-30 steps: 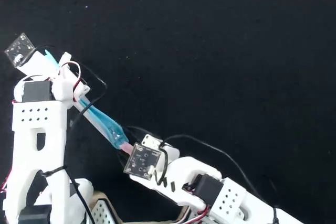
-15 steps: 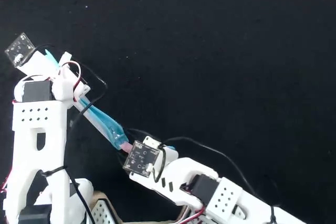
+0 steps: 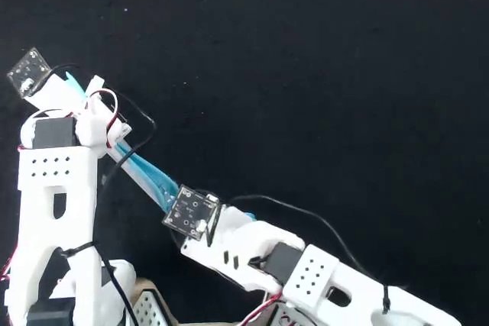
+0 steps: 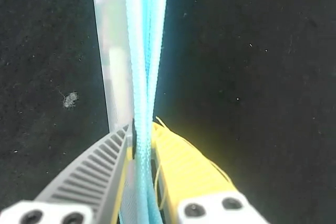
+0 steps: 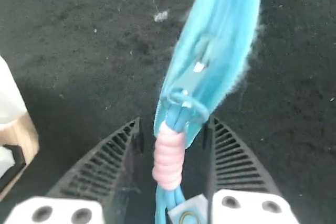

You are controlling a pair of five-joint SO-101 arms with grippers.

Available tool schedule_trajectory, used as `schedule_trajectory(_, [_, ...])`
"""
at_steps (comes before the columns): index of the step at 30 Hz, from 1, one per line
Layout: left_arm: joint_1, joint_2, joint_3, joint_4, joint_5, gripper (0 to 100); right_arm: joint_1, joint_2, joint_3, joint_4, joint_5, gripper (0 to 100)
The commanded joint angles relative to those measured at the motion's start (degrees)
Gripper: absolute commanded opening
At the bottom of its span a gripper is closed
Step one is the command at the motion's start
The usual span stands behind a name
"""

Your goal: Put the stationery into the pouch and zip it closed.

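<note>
**A:** What are you holding?

**B:** My left gripper (image 4: 142, 140) is pinched tight on one end of the pouch (image 4: 140, 51). The pouch runs straight out ahead of its fingers, on edge over the table (image 3: 344, 97). My right gripper (image 5: 173, 123) is at the other end with its jaws apart. The pink pull (image 5: 168, 161) hangs between them and, as far as I can judge, touches neither.

**A:** What could go wrong from here?

**B:** If the right closes off-centre, it may nip fabric instead of the pull, and the slider could jam. If I drag along the zip harder than the left grips, the pouch could slide out of that pinch and sag.

**A:** What can't you make out?

**B:** I can't tell whether the stationery is inside, because I see only a thin edge of the pouch. I also can't tell how far the zip is shut, since my right wrist covers the slider from above. In my left wrist view the pouch is cut off ahead of the fingers.
</note>
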Motion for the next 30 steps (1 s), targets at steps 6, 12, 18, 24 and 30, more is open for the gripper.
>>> schedule_trajectory(6, [-1.3,0.8,-0.3,-1.2,-1.0,3,1.8,0.2,-2.7,-4.6,-0.1,1.1])
schedule_trajectory(12, [-1.4,0.7,-0.8,-1.4,-0.9,3,7.5,0.4,-2.3,-3.4,2.2,1.1])
schedule_trajectory(18, [-1.7,0.8,-0.8,-1.6,-0.8,3,6.2,0.3,-2.8,6.7,10.4,1.1])
schedule_trajectory(24, [-1.8,0.8,-0.8,-1.7,-0.8,3,3.1,0.6,-2.5,11.0,13.4,1.1])
schedule_trajectory(30, [-1.8,0.8,-0.8,-1.7,-0.8,3,2.5,0.7,-2.4,15.3,14.1,1.1])
